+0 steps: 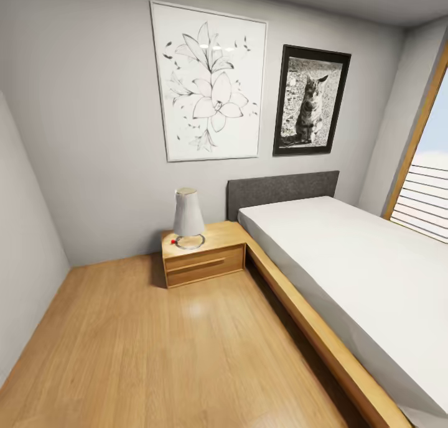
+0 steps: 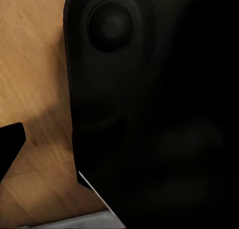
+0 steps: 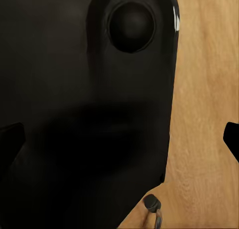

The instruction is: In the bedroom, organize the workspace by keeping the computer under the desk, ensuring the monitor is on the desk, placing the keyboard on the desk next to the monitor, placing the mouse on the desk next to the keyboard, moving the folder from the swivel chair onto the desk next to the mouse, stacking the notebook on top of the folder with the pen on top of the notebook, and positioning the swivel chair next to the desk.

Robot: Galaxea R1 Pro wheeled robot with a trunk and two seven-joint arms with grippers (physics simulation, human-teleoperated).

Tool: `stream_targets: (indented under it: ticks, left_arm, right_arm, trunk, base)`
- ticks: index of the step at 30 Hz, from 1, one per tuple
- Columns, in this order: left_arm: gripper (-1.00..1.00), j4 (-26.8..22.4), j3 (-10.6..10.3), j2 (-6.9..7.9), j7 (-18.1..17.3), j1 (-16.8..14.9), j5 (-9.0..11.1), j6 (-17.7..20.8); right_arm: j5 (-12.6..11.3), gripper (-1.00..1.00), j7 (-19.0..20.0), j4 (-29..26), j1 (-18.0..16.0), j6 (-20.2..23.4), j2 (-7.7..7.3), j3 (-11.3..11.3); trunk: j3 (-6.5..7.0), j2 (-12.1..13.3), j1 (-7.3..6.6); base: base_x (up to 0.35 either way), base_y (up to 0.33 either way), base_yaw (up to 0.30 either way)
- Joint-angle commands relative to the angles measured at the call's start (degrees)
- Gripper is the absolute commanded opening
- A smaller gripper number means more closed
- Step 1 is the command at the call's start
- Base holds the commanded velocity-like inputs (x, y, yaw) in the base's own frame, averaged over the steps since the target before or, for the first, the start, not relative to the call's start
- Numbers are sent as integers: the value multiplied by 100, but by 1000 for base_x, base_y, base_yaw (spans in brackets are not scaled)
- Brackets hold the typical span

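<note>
We face a corner of the bedroom's light wooden floor (image 1: 155, 347): a low oak nightstand (image 1: 202, 254) carries a pale grey table lamp (image 1: 188, 218) beside a grey-headboard bed (image 1: 348, 260). Two framed prints hang above, a lily drawing (image 1: 211, 83) and a cat photograph (image 1: 311, 101). In both wrist views dark robot bodywork, probably, covers much of the frame, so we cannot tell either claw's state.
</note>
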Motion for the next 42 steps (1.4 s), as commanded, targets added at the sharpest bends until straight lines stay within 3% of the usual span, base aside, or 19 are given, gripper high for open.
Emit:
stream_targets:
  ticks: [1,5,9,16,26,27,29,32,37,38,42]
  left_arm:
    - [100,0,0,0,0,-1,0,0]
    - [100,-97,-5,-130,17,-10,-17,-9]
    - [100,-126,-9,-258,17,-10,-17,-9]
    - [100,-149,-16,-252,18,-10,-19,-9]
    - [100,-247,-4,-236,39,-10,2,-89]
    - [100,-558,0,-220,41,-10,4,-273]
    - [100,-977,26,-130,48,-10,15,-605]
    - [100,-1292,58,-80,50,-10,60,-752]
    - [100,-1866,84,-43,43,-10,210,-867]
    - [100,-2046,88,-29,39,-11,245,-894]
    - [100,-2179,92,70,18,-10,269,-961]
  right_arm:
    - [0,100,0,0,-1,0,0,0]
    - [-18,100,-13,-4,-18,-62,130,40]
    - [-26,100,-19,-41,-18,-106,119,29]
    - [-25,100,-3,-21,-18,-331,30,44]
    - [-71,100,-31,-136,-18,-652,102,10]
    - [-74,100,-33,-1122,-18,-2025,119,10]
    - [-78,100,-36,-1752,-22,-2310,137,9]
    - [-126,100,-40,-2109,-29,-2456,147,5]
    - [-517,100,-41,-2470,-241,-2589,152,2]
    - [-769,100,-38,-2476,-424,-2633,145,1]
    - [-1017,100,-36,-2156,-611,-2975,144,11]
  trunk:
    - [-3,-1,0]
    - [69,159,-87]
    - [141,320,-175]
    - [267,600,-329]
    - [446,1001,-549]
    - [464,1042,-571]
    - [500,1122,-615]
    - [554,1242,-680]
    - [644,1443,-790]
    - [644,1443,-790]
    - [644,1443,-790]
  base:
    - [0,0,0]
    - [0,0,0]
    - [0,0,0]
    - [0,0,0]
    - [0,0,0]
    - [0,0,0]
    - [0,0,0]
    - [0,0,0]
    - [0,0,0]
    - [0,0,0]
    - [0,0,0]
